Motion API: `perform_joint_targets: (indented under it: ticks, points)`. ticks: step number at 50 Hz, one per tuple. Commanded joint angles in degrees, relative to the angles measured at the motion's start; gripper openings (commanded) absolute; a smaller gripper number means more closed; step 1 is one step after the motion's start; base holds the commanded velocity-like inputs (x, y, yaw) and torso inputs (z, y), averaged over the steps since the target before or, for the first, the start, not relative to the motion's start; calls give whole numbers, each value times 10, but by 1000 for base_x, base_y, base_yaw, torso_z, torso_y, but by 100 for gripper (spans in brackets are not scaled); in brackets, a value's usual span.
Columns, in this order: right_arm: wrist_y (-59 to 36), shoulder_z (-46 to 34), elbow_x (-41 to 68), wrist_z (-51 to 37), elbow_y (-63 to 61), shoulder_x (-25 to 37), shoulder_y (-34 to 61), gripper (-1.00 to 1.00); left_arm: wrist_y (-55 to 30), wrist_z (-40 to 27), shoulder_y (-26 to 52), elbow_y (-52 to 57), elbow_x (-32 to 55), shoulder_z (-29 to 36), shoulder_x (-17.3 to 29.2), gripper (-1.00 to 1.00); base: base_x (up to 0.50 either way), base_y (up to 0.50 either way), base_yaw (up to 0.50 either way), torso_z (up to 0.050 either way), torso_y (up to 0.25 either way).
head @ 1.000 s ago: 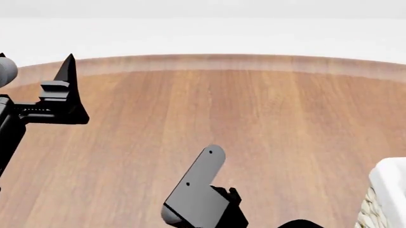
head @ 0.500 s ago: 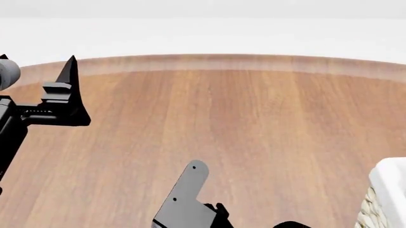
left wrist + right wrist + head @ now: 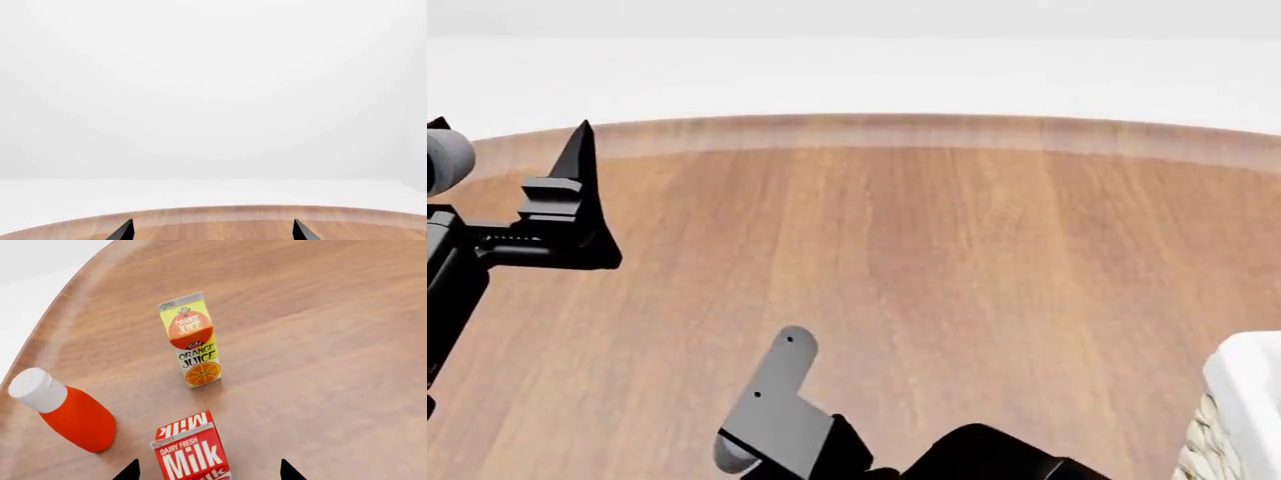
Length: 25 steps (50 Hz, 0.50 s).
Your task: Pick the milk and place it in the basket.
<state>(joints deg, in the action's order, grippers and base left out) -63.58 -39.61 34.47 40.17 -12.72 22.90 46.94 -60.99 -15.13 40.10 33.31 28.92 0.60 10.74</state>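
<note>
The milk, a red gable-top carton with white "Milk" lettering, stands on the wooden table in the right wrist view. It sits between my right gripper's two black fingertips, which stand wide apart on either side of it without touching. My right gripper is open; in the head view only its wrist and a grey bracket show at the bottom. My left gripper is open and empty, held above the table at the head view's left. A corner of the cream-white woven basket shows at the lower right.
An orange-and-yellow "Orange Juice" carton stands beyond the milk. A red bottle with a white cap stands beside the milk near the table's curved edge. The round wooden table ends at a white floor.
My right arm has drawn back toward the bottom left of the head view, its bracket sliding down and left. The left arm has barely shifted.
</note>
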Motion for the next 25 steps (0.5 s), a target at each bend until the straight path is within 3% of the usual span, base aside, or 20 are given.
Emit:
perform_joint_targets:
  ticks: [1,25]
  points:
    - [75,-47,-31,45,98,-33,8,100,-1,-5,0,3,7,1,1,100,0,0,0,0,0]
    - [141,-101,-48,97,199,-74,-5,100,2,-13,-1,3,20,5,5,100,0,0,0,0,0]
